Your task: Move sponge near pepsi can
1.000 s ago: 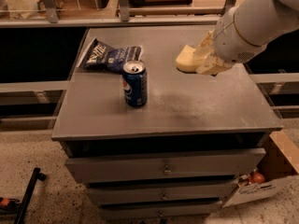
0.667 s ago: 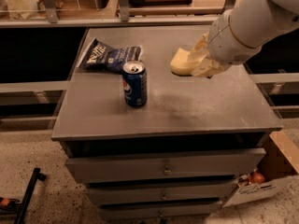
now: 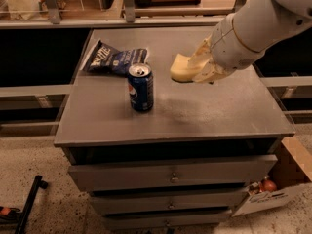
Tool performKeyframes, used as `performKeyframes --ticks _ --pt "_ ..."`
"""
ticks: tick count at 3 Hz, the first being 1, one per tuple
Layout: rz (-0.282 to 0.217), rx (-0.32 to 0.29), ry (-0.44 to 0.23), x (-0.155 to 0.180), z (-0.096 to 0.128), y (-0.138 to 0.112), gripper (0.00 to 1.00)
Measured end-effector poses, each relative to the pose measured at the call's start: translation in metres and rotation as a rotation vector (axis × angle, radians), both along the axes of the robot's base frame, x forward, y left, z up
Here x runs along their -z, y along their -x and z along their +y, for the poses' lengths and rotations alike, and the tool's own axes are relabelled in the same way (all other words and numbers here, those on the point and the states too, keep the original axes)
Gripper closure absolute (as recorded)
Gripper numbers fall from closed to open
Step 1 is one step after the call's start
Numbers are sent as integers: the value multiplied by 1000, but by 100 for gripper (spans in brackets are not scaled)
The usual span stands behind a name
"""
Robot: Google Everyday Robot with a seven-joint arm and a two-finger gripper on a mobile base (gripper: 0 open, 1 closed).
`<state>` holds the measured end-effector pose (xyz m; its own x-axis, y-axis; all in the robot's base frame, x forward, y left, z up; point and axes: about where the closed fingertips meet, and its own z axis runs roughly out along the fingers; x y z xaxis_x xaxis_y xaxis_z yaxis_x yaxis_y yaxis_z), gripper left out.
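Note:
The pepsi can [image 3: 141, 87] stands upright on the grey cabinet top [image 3: 195, 116], left of centre. The pale yellow sponge [image 3: 181, 68] hangs above the cabinet top, a little to the right of the can and behind it. My gripper [image 3: 199, 67] is shut on the sponge's right end, with cream fingers [image 3: 204, 74] wrapped around it. The white arm comes in from the upper right. The sponge's shadow lies on the top just right of the can.
A dark blue chip bag [image 3: 114, 58] with white lettering lies behind the can at the back left. A cardboard box [image 3: 273, 189] stands on the floor to the right of the drawers. A black bar [image 3: 29, 201] lies on the floor at the left.
My gripper has carried the sponge to the left, closer to the can. The can and the chip bag have not moved.

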<state>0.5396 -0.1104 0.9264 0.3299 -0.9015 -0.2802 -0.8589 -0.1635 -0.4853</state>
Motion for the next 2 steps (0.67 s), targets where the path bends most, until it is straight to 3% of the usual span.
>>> performKeyframes --ticks 1,2 --pt "0 -38 -4 3 8 2 100" --pt "12 -92 -24 9 18 7 82"
